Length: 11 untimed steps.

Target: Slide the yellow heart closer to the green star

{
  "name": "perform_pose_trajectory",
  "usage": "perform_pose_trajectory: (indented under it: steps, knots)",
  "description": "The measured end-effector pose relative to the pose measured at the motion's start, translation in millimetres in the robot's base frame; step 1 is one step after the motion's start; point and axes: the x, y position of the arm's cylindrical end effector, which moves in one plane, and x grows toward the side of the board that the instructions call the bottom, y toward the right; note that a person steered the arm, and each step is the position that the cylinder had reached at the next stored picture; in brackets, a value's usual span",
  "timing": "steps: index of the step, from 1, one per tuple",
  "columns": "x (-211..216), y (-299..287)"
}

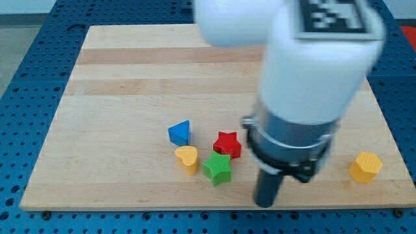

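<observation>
The yellow heart (187, 158) lies on the wooden board (130, 78) near the view's bottom, left of centre. The green star (218, 169) sits just to its right and slightly lower, with a narrow gap between them. My tip (265, 203) is the lower end of the dark rod, to the right of the green star and a little below it, apart from both blocks. The white arm body (312, 65) rises above it and hides part of the board behind.
A red star (227, 144) sits just above the green star. A blue triangular block (180, 132) lies above the yellow heart. A yellow hexagonal block (365, 167) lies near the board's right edge. The board's bottom edge runs just below my tip.
</observation>
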Motion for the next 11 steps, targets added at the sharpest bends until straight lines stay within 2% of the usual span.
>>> perform_pose_trajectory:
  steps: [3,5,6,8,11]
  knots:
    - [-1,-77]
    - [-7,-176]
    - [-26,-178]
    - [-23,-171]
    - [-69,-142]
